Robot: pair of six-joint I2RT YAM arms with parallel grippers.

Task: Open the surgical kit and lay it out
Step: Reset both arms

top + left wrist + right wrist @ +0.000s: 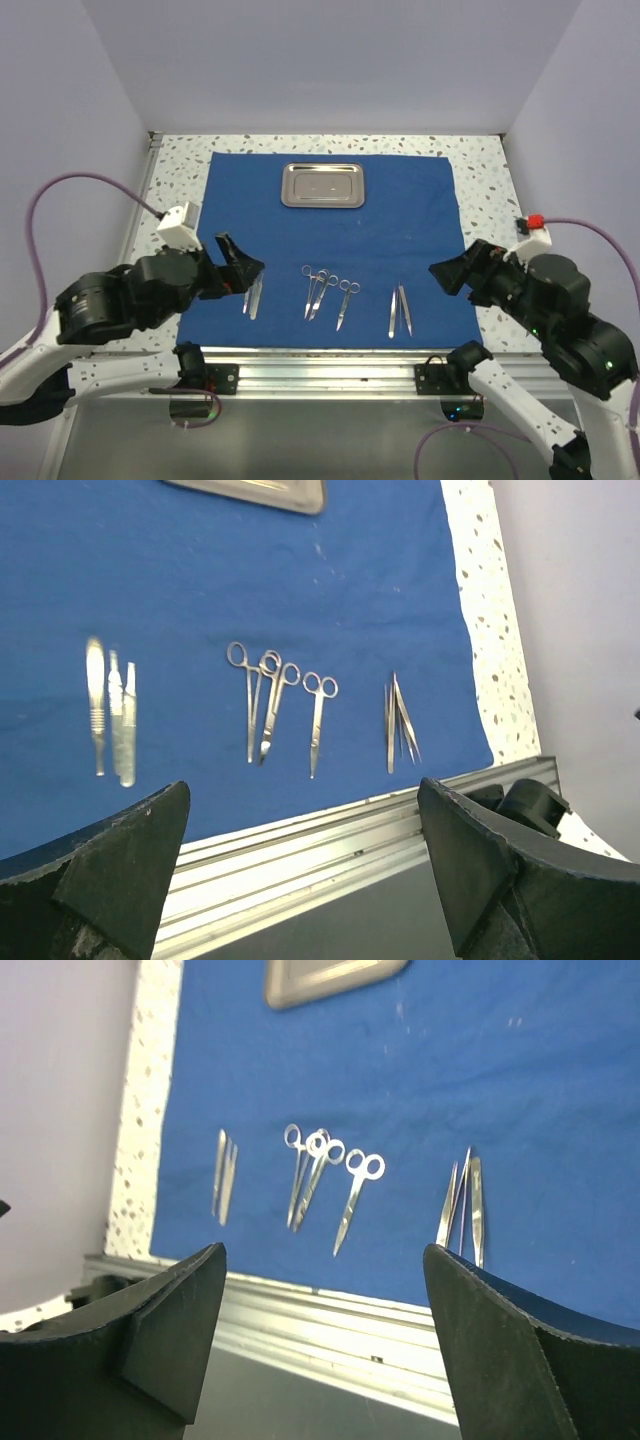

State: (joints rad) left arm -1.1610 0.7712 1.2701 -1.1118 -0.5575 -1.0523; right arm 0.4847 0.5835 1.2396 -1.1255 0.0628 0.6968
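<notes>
The royal-blue cloth (400, 215) lies spread flat on the table. The steel tray (322, 185) sits empty at its far middle. Along the near edge lie slim scalpel-like handles (252, 296), three ring-handled scissors/forceps (322, 292) and tweezers (400, 310). The same row shows in the left wrist view: handles (112, 715), scissors (275, 702), tweezers (398, 722). It also shows in the right wrist view: scissors (325, 1175), tweezers (462, 1205). My left gripper (242, 263) is open and empty above the cloth's near left. My right gripper (452, 270) is open and empty at the cloth's right edge.
A speckled tabletop (180, 180) surrounds the cloth. An aluminium rail (330, 365) runs along the near edge with both arm bases on it. Purple walls close in the left, right and back. Purple cables (70, 190) loop from each arm.
</notes>
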